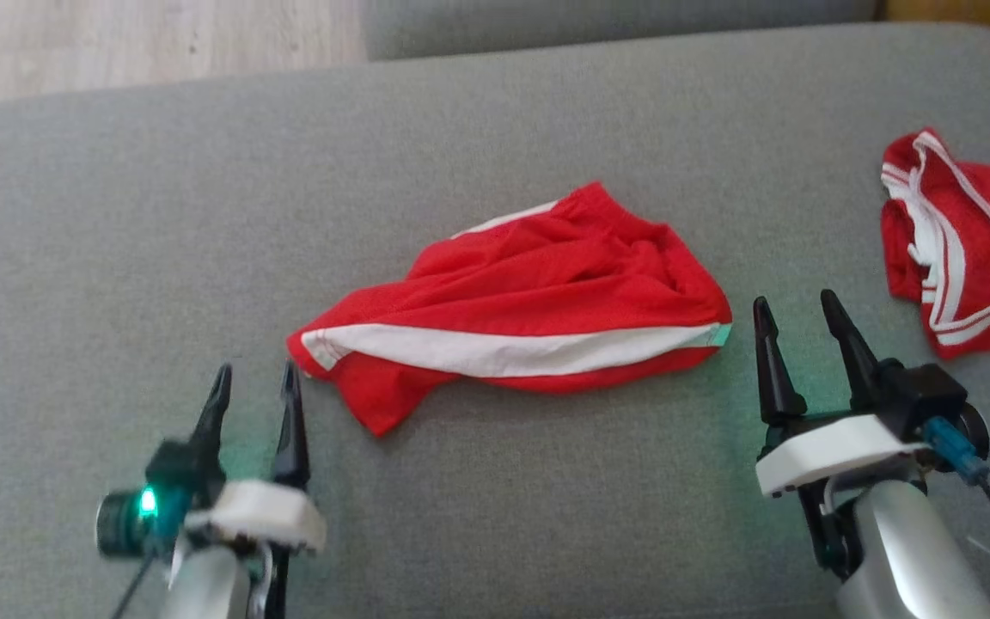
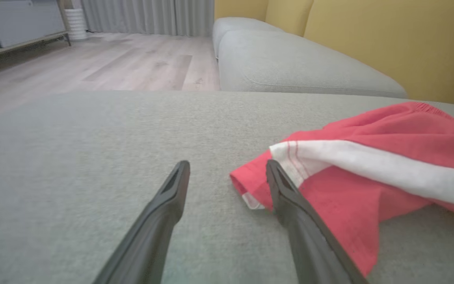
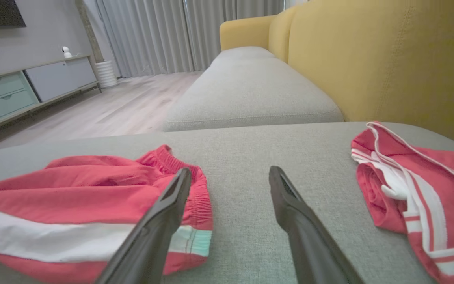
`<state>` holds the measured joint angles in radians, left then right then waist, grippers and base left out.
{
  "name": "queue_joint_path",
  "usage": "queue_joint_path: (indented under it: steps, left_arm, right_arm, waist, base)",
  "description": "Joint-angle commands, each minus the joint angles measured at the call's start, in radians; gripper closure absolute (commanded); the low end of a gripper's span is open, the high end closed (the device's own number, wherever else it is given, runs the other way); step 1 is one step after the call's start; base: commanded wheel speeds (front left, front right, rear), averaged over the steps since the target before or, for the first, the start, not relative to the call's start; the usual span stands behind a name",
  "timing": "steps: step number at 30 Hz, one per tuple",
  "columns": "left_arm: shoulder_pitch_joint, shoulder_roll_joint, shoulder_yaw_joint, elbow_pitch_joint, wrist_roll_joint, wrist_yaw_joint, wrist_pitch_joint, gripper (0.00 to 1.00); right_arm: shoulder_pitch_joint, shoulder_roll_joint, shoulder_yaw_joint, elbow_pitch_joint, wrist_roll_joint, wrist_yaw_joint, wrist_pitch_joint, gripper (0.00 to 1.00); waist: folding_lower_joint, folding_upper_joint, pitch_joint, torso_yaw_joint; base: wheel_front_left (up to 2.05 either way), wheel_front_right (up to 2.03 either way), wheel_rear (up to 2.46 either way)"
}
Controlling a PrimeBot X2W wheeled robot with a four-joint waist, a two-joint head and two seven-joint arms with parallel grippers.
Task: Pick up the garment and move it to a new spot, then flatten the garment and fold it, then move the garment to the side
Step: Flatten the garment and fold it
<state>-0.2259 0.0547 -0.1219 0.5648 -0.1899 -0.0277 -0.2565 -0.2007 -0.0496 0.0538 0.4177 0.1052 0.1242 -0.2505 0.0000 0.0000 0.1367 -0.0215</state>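
As garment (image 1: 529,292) lies btwn left claw (image 1: 257,368), right claw (image 1: 794,297)

A: Item?
B: Red fabric shorts (image 1: 529,292), broad white side stripe, gathered elastic waistband.
A: Condition and location?
B: Rumpled, lay loosely flat, stripe uppermost, lengthwise at the middle of the grey upholstered cushion (image 1: 203,215).

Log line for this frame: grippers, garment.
left gripper: open, by hem end | right gripper: open, by waistband end | red shorts: rumpled, unheld, on grey cushion | second red garment: apart, far right
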Motion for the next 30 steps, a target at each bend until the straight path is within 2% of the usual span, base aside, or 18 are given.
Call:
queue_joint_path:
  steps: [1, 8, 23, 26, 30]
  left_arm:
    - [0.027, 0.01, 0.044, -0.059, 0.025, 0.014, -0.005, 0.0]
    - [0.166, 0.0, 0.069, -0.206, 0.078, 0.028, -0.005, 0.0]
    - [0.247, -0.004, 0.051, -0.244, 0.061, 0.029, -0.005, 0.0]
    - [0.244, -0.004, 0.036, -0.247, 0.04, 0.017, -0.005, 0.0]
    - [0.211, -0.004, 0.01, -0.228, -0.032, -0.036, -0.005, 0.0]
  right_arm:
    - [0.004, -0.001, 0.031, -0.043, 0.002, 0.007, -0.011, 0.0]
    - [0.069, -0.001, 0.039, -0.081, 0.006, 0.007, -0.011, 0.0]
    - [0.132, -0.001, 0.051, -0.07, -0.002, 0.007, -0.011, 0.0]
    - [0.129, -0.001, 0.052, -0.07, -0.002, 0.007, -0.011, 0.0]
    - [0.119, -0.001, 0.06, -0.072, -0.001, 0.007, -0.011, 0.0]
  waist:
    - [0.0, 0.0, -0.028, 0.01]
    - [0.0, 0.0, -0.108, 0.028]
    - [0.0, 0.0, -0.151, 0.032]
    - [0.0, 0.0, -0.145, 0.033]
    - [0.0, 0.0, -0.121, 0.035]
  base:
    - [0.0, 0.0, 0.0]
    - [0.0, 0.0, 0.0]
    - [0.0, 0.0, 0.0]
    - [0.0, 0.0, 0.0]
    - [0.0, 0.0, 0.0]
